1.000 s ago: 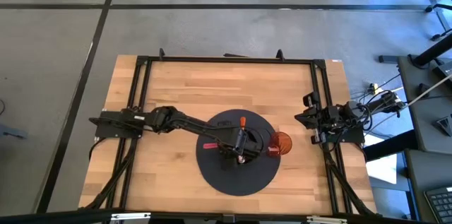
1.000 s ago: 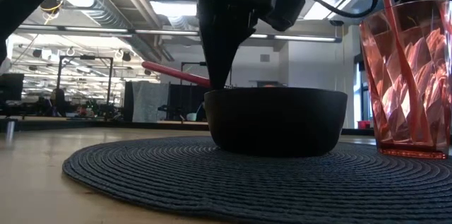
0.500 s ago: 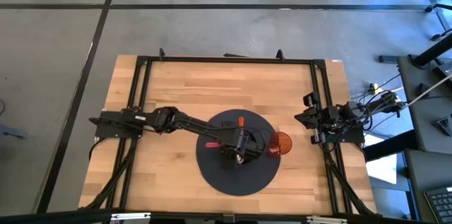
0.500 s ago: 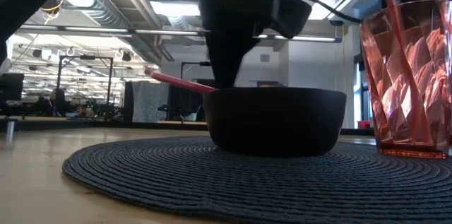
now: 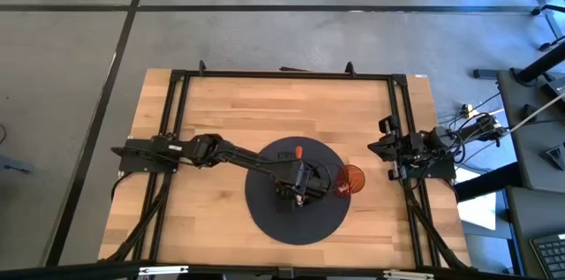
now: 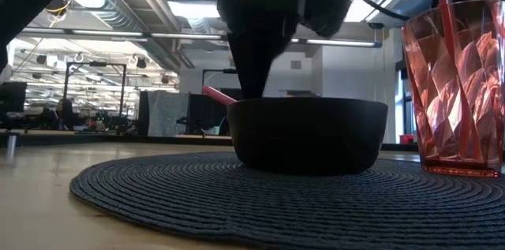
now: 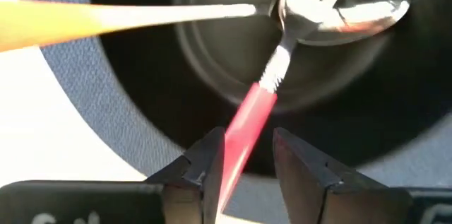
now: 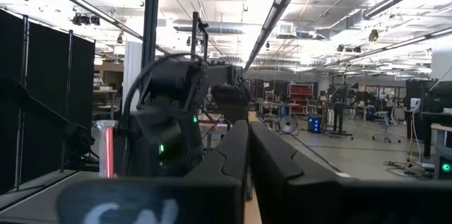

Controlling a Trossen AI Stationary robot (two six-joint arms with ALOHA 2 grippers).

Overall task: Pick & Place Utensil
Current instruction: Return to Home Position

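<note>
Both the spoon (image 7: 141, 18) and the fork (image 7: 244, 128) lay in the bowl (image 6: 308, 136), the fork lower than a second before, loose between the left gripper's (image 7: 248, 139) parted fingers (image 7: 205, 167), so placing looked done; the right gripper (image 8: 247, 128) sat closed at the table (image 5: 221, 103) edge.

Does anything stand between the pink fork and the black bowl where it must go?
Nothing visible does. The pink fork lies with its head in the black bowl, on the orange spoon; its handle passes between the open fingers of the left gripper. The right gripper waits at the right edge of the table.
</note>
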